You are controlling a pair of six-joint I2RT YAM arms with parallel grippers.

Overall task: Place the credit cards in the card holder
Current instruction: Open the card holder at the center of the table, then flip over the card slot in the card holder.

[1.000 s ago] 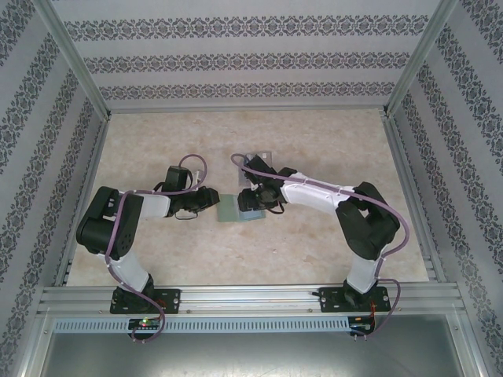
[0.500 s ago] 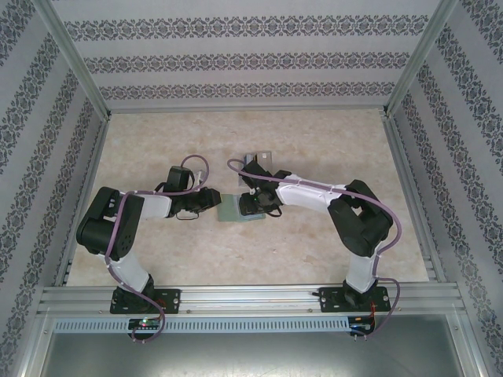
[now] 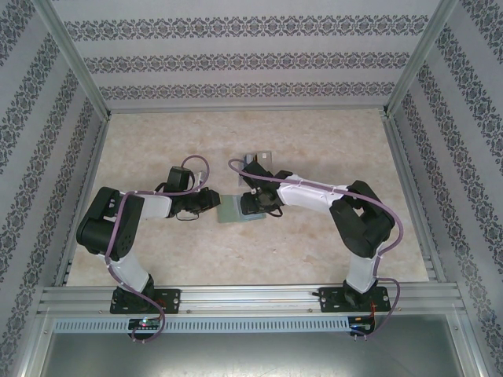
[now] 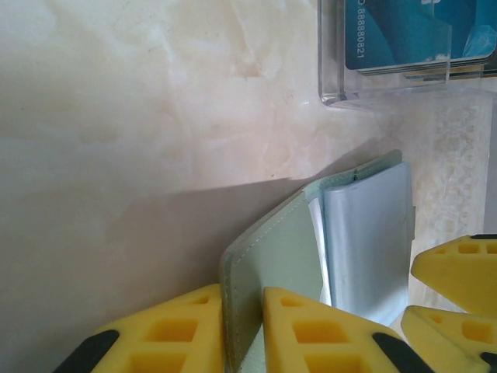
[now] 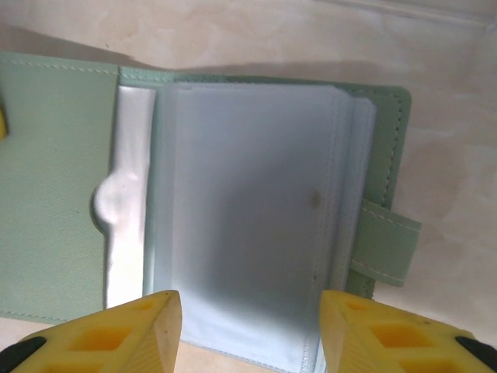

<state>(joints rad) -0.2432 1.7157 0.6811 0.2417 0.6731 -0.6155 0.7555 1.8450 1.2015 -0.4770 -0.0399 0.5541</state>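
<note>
Card holder [image 3: 234, 209] sits on the worktop [image 3: 314, 141] between left pincer [image 3: 216, 198] and right pincer [image 3: 250, 206]; rack [image 3: 258, 159] with cards [image 4: 419, 35] in it just behind.

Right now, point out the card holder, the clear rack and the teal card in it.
card holder [image 5: 248, 210]: right wrist view, on its light blue inner pockets.
clear rack [image 4: 332, 78]: left wrist view, on its clear corner wall.
teal card [image 4: 419, 35]: left wrist view, on its printed face.

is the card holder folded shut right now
No, the card holder lies spread open on the table, with its light blue inner pockets facing up at the right wrist camera.
</note>
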